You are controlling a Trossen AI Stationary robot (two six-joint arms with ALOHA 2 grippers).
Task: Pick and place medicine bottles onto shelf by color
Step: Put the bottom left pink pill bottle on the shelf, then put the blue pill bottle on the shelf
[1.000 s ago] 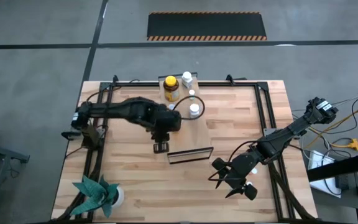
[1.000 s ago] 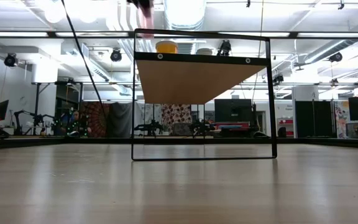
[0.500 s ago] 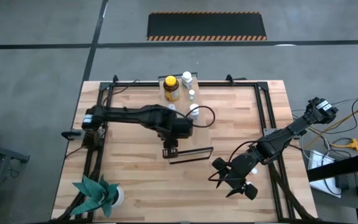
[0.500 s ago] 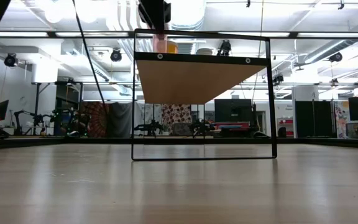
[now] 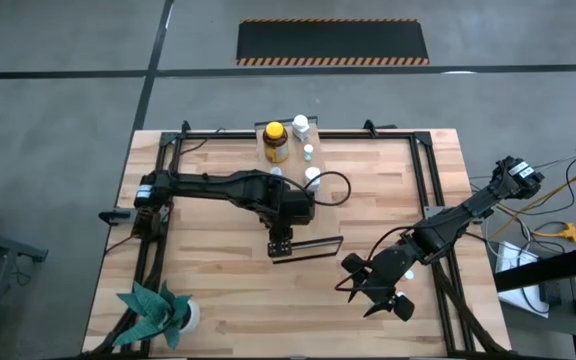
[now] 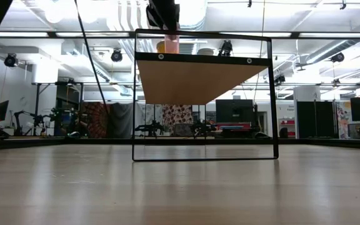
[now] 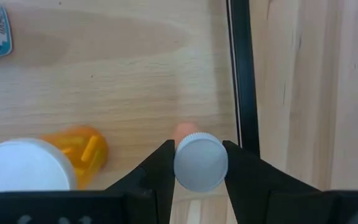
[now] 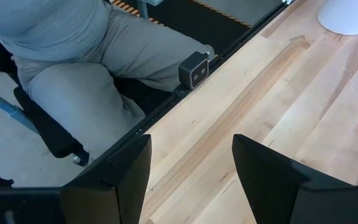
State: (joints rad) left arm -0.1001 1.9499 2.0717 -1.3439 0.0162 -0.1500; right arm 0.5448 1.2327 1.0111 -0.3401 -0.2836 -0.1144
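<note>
We see the left pincer clamped on a small white-capped orange bottle, held above the shelf near its front edge. The amber yellow-capped bottle stands on the shelf's far end. The right pincer rests open above the tabletop.

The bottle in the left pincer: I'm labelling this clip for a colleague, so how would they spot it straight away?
Find the shelf, the light-wood board in a black frame at the table's middle. The left pincer hangs over its near left end, shut on a small bottle. Unlike the bottles standing farther back, among them a big amber one with a yellow cap, this one is pinkish-orange with a white cap and is held by the pincer.
</note>
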